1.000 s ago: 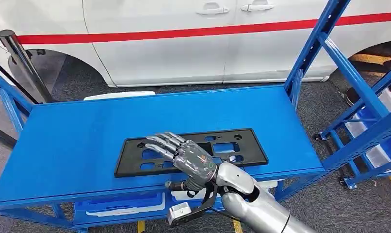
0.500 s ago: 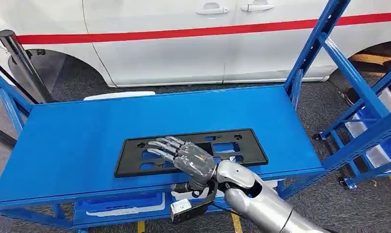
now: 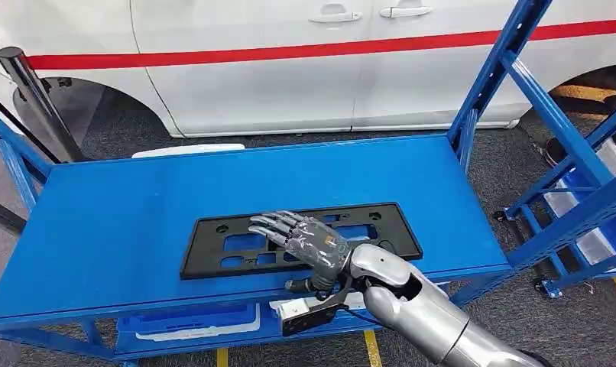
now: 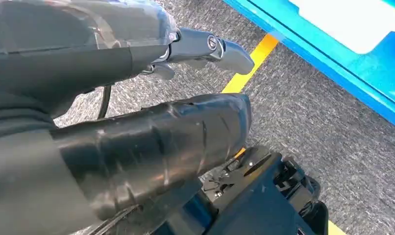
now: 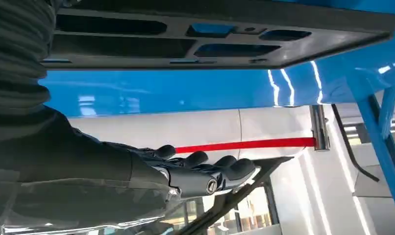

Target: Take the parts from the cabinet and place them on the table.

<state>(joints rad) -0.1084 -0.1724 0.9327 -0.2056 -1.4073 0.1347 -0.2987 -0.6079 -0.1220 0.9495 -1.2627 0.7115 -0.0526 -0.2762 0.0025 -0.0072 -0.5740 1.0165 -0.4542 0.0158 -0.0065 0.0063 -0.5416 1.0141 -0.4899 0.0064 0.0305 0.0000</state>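
One black part point(image 3: 301, 238) — a flat rectangular frame with several cut-out windows — lies flat on the blue table point(image 3: 137, 222), its long side running with the table's length. It sits nearer the front edge than the back, right of centre, with a narrow strip of blue showing between it and the front lip. To its left and behind it the tabletop is bare blue out to the edges.

The right hand point(image 3: 305, 243) hangs over the middle of the part, back upward, fingers point(image 3: 270, 225) extended and slightly apart, pointing toward the table's left end. It holds nothing; in the right wrist view the fingers point(image 5: 220, 169) stretch out clear of the part point(image 5: 225, 41), though whether the palm is just off the frame or brushing it is hard to judge from the head view. The silver forearm crosses the front edge of the table.

The left hand point(image 4: 151, 112) hangs low over grey carpet and a yellow floor line, fingers straight and together, nothing in them.

Behind the table stands one white car point(image 3: 328, 69) with a red stripe. A blue upright point(image 3: 492, 73) rises at the table's right rear corner, and a second blue rack point(image 3: 588, 206) stands just right of it, leaving a gap of carpet between them.
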